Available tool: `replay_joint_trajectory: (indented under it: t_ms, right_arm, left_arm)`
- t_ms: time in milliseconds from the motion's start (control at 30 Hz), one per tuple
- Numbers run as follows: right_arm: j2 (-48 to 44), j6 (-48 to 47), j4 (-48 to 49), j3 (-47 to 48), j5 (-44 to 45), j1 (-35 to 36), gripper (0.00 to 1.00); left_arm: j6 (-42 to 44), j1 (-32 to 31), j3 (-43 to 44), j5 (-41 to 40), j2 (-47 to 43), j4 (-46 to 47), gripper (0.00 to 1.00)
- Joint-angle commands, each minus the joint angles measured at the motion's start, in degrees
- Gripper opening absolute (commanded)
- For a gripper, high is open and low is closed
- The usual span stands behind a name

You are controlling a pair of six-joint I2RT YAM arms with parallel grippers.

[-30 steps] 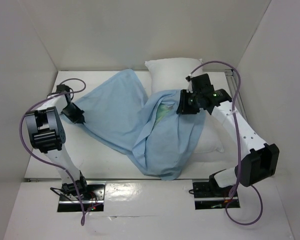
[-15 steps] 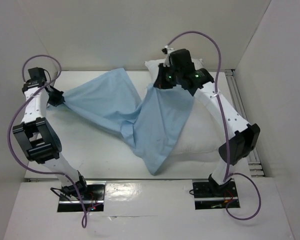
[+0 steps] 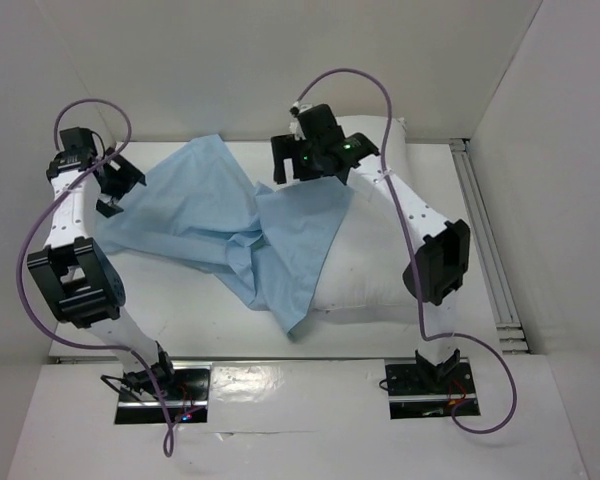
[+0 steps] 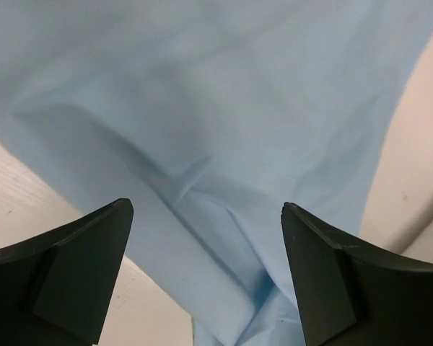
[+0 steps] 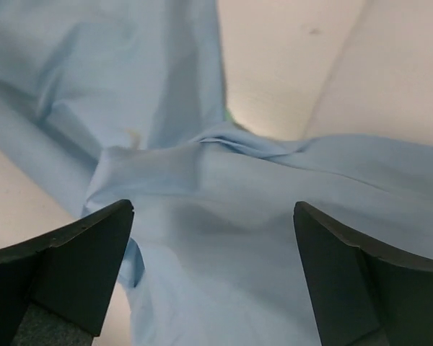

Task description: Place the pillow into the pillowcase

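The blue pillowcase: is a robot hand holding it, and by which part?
Nothing is held. The left hand and right hand are both open over the pillowcase.

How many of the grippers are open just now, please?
2. The left gripper hangs open over the left end of the pillowcase; the right gripper is open above the cloth where it drapes onto the pillow.
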Motion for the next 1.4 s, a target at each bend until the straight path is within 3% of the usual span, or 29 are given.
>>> replay_joint_trajectory:
  t_ms: [0,233,367,533,600,667,700,733,833,1000,1033,1067,1100,1133,1200,1267,1367]
  right_arm:
    - [-12.37,-0.39,-0.92,-1.41,10.8,-3.16,1.0]
    - [-29.95,1.63,-5.92,-26.0,12.06,-19.66,1.0]
    - [-34.87,2.16,-7.6,-36.1,4.68,-23.2,1.0]
    - [-37.71,4.36,-0.76,-49.4,-8.42,-23.21,1.0]
    - [-36.4,4.36,1.61,-52.65,-8.96,-24.6,0.7]
    - [-35.34,3.48,2.15,-53.2,-4.51,-25.74,0.18]
    - [-33.94,3.48,-0.98,-50.76,-0.39,-27.5,0.0]
    - [-33.23,2.96,-2.84,-49.08,9.31,-28.38,0.0]
    - [-33.13,3.13,-8.29,-42.16,24.21,-33.39,0.0]
    - [-34.72,3.82,-8.31,-37.99,31.03,-39.1,0.0]
    - [-33.32,3.83,-8.31,-37.12,31.03,-39.11,0.04]
    - [-32.79,3.83,-8.31,-36.16,28.86,-39.72,0.23]
    - [-32.78,3.83,-8.31,-35.54,27.09,-39.73,0.68]
    - [-33.57,3.83,-7.18,-35.01,25.34,-38.77,0.77]
    - [-35.59,3.04,-4.02,-35.0,17.7,-36.14,0.87]
    - [-37.87,3.04,0.28,-35.62,9.46,-33.77,0.89]
    - [-37.01,3.57,2.14,-34.75,4.42,-27.36,0.87]
  left_arm:
    - [4.19,-3.75,5.15,2.02,-0.8,1.0,0.97]
    - [8.33,-17.01,8.84,4.2,-0.8,1.0,0.96]
    - [8.86,-22.2,8.32,5.62,0.52,1.0,0.95]
    - [8.86,-26.7,7.7,6.5,2.1,1.0,0.94]
    - [8.33,-27.4,7.7,7.02,3.32,1.0,0.93]
    - [8.33,-27.41,7.7,7.81,3.33,1.0,0.91]
    - [8.33,-27.41,7.7,7.82,3.33,1.0,0.91]
    - [8.33,-27.41,7.7,7.82,3.33,1.0,0.91]
    - [9.56,-27.41,7.7,7.03,2.72,-0.23,0.91]
    - [11.31,-27.41,7.09,5.8,2.71,-0.23,0.91]
    - [11.32,-27.93,7.09,5.8,2.71,-0.23,0.91]
    - [11.84,-27.93,7.09,6.41,2.71,-0.93,0.91]
    - [12.63,-29.24,7.09,5.72,3.32,-0.94,0.91]
    - [13.16,-30.12,7.09,4.67,3.33,-1.81,0.91]
    - [13.95,-31.97,7.09,0.47,3.86,-3.47,0.91]
    - [14.57,-35.21,7.09,-2.36,3.86,-4.44,0.89]
    - [14.57,-39.86,3.84,-8.42,2.28,-6.04,0.8]
